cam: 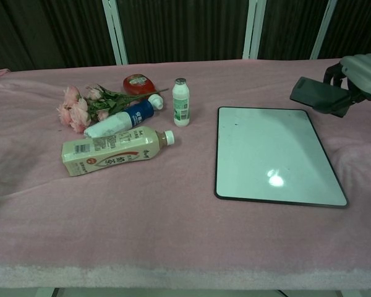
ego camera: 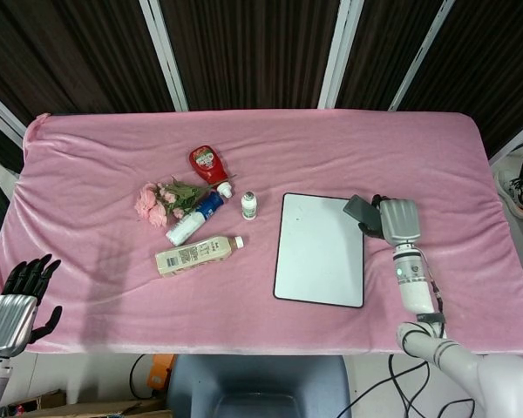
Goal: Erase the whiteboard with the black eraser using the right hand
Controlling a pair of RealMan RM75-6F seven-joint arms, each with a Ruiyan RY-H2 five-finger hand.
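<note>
One wiped whiteboard (cam: 275, 154), and the right hand (ego camera: 399, 219) grips the black eraser (cam: 318, 95) clear of it.
Next, judging by this: set the eraser down right of the board.

The whiteboard (ego camera: 320, 249) lies flat on the table (ego camera: 96, 148), right of centre. The eraser (ego camera: 363, 212) is held by the right hand (ego camera: 398, 221) just off the board's far right corner. Left of the board stands a small bottle (ego camera: 249, 205). Further left lie a ketchup bottle (ego camera: 209, 165), flowers (ego camera: 161, 199), a tube (ego camera: 193, 219) and, nearest the front, a drink bottle (ego camera: 196, 255). The left hand (ego camera: 22, 303) hangs off the front left edge.
</note>
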